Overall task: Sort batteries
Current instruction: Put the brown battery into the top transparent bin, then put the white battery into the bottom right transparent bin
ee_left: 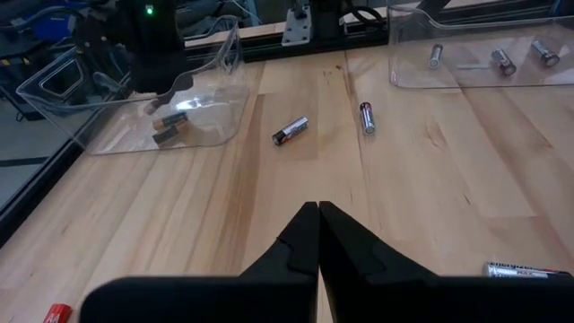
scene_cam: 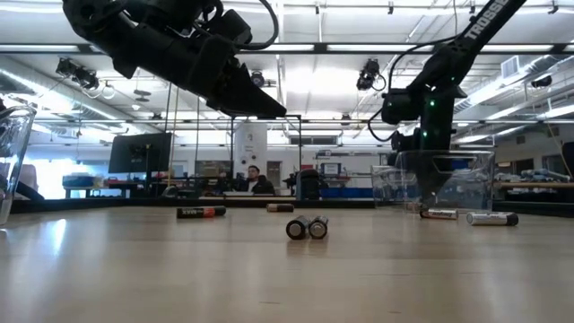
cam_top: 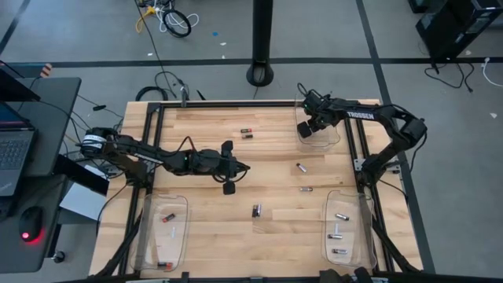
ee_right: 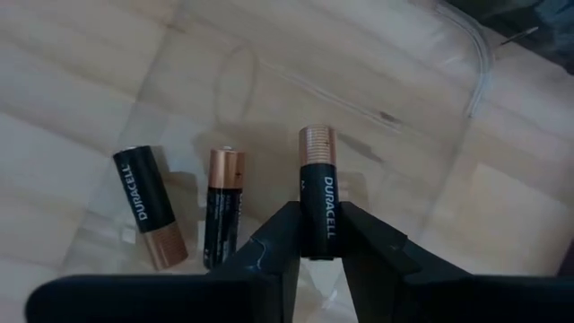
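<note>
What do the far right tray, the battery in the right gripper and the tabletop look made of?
Tray: clear, glossy plastic by the look; the wood shows through it.
Battery: metal cell in a black printed wrap with a shiny copper end, between the right gripper fingers.
Tabletop: pale wood planks with visible grain and seams, probably sealed.

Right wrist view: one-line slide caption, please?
Right pincer holds a black-and-copper battery between its fingers over a clear tray already holding two similar batteries.

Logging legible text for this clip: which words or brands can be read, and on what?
"DURACELL" on the battery between the right tool's fingers.
"DURACELL" on the loose battery lying in the clear tray.
"TROSSEN" on the right arm.
Print on the other batteries is too small to read.
</note>
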### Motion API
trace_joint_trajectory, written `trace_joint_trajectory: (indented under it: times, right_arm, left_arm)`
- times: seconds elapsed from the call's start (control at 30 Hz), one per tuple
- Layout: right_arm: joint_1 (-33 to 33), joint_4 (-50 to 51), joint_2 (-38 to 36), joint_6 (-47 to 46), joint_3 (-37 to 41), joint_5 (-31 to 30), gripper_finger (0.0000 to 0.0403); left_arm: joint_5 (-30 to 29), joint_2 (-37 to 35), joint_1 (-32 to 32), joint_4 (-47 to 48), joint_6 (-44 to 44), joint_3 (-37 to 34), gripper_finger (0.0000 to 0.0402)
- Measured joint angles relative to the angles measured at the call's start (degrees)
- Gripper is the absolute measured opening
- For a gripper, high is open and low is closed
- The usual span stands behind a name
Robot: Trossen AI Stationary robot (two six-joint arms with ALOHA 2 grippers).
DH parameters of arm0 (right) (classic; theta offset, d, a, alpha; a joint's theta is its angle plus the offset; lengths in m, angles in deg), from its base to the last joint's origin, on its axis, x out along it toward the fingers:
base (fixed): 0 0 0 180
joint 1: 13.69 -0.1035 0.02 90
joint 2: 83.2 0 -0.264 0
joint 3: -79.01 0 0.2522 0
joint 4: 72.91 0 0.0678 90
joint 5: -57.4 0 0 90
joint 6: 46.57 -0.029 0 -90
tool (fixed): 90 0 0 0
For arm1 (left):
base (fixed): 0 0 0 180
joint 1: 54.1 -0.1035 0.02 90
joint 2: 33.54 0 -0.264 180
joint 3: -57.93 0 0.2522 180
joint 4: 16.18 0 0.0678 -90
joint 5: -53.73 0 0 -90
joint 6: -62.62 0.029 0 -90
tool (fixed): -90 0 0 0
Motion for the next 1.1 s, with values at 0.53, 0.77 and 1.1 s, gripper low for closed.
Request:
trace_joint_trajectory:
  times: [0.53,0.77,1.1]
  right_arm:
    - [-4.2,12.9,-9.5,9.6,-6.8,-1.1,0.013]
    - [-15.0,10.9,-22.4,10.1,-5.6,2.1,0.0014]
    - [-37.7,2.1,-30.5,-8.6,7.7,2.0,0.0025]
  left_arm:
    - [0.0,0.0,0.0,0.0,-1.1,0.0,0.0013]
    - [0.0,0.0,0.0,0.1,-1.1,0.0,0.0013]
    - [0.0,0.0,0.0,0.0,-1.1,0.0,0.0013]
